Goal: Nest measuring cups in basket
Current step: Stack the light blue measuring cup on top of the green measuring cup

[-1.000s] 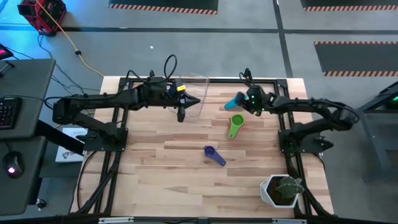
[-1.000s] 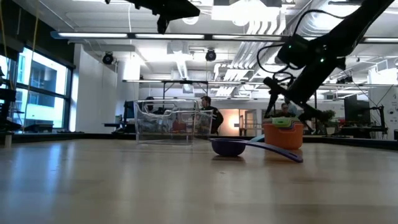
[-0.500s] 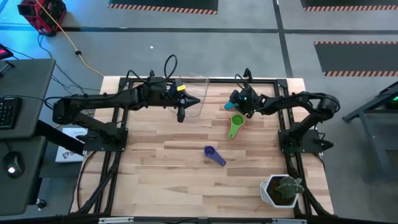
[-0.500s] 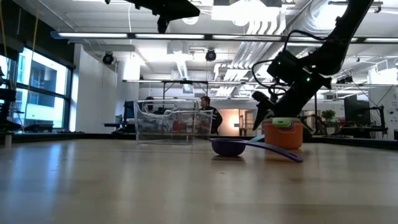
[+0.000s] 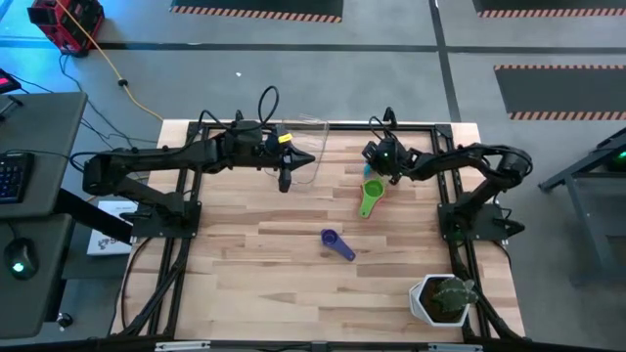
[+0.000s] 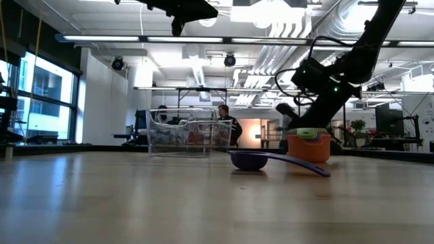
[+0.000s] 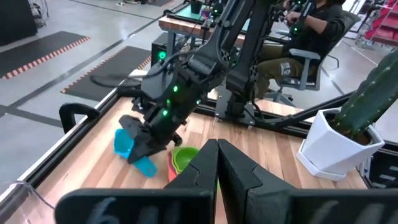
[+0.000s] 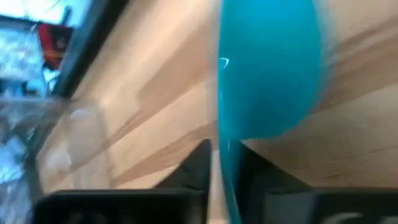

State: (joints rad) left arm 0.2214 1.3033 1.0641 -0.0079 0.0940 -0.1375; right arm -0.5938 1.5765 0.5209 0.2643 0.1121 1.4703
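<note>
The right hand (image 7: 144, 151) closes on the teal cup (image 7: 132, 150) just beside the green cup (image 5: 370, 196) on the tabletop (image 5: 274, 264). The left hand (image 5: 286, 180), fingers pressed together, hangs over the basket (image 5: 309, 137). The purple cup (image 5: 335, 242) lies apart

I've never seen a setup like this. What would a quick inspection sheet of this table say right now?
Surface: wooden table, dry and unmarked as far as seen.
Job's things: clear basket at the far edge; green cup and purple cup lying on the table; teal cup at the right gripper.
Clutter: potted plant at the near right corner.
Grippers: right gripper closing on the teal cup's handle, beside the green cup; left gripper shut, empty, in the air next to the basket.
Cables: yellow cable on the floor; black loop on the left arm.
Surroundings: seated person beyond the table; desk with keyboard at the left.
</note>
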